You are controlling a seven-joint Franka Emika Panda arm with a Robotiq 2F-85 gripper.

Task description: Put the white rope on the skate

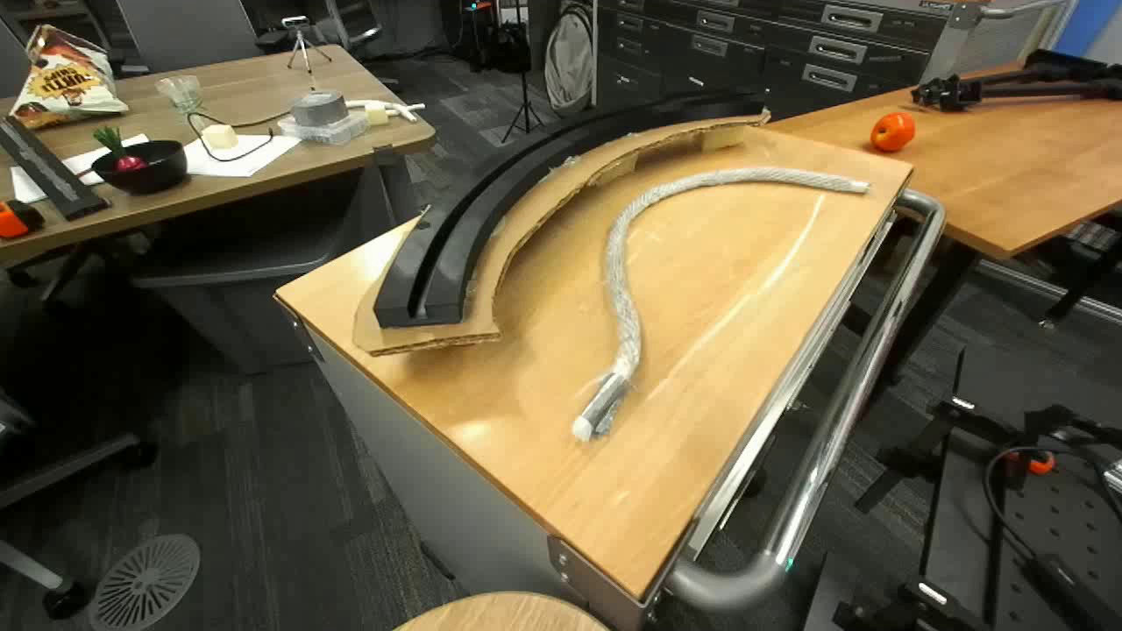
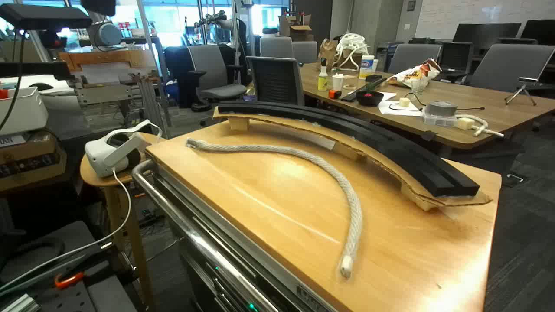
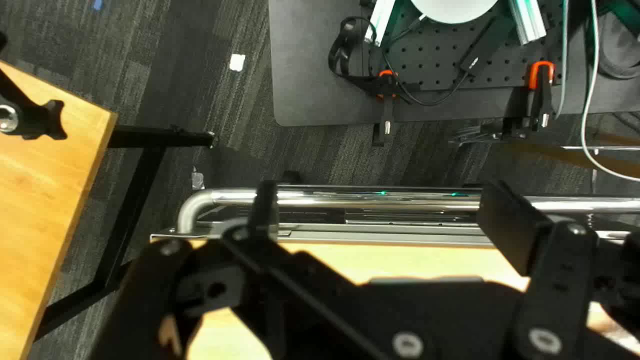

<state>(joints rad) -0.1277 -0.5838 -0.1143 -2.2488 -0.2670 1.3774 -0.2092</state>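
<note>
The white rope (image 1: 615, 263) (image 2: 355, 216) lies in a loose curve on the light wooden tabletop in both exterior views. Grey tape wraps one of its ends, which has a white tip. Behind it runs the skate (image 1: 465, 254) (image 2: 390, 147), a black grooved arc resting on a raised cardboard base (image 1: 480, 317); the rope lies apart from it, along its inner side. In the wrist view my gripper (image 3: 382, 212) stands wide open over the cart's edge, nothing between its fingers. Neither exterior view includes the gripper, and rope and skate are out of the wrist view.
A chrome rail (image 1: 877, 350) (image 3: 380, 200) runs along the cart's side. Small blocks (image 2: 349, 151) prop up the cardboard. Close by, a wooden table (image 1: 1008, 166) holds a red tomato-like object (image 1: 892, 131). A black pegboard platform (image 3: 320, 95) stands across from the rail.
</note>
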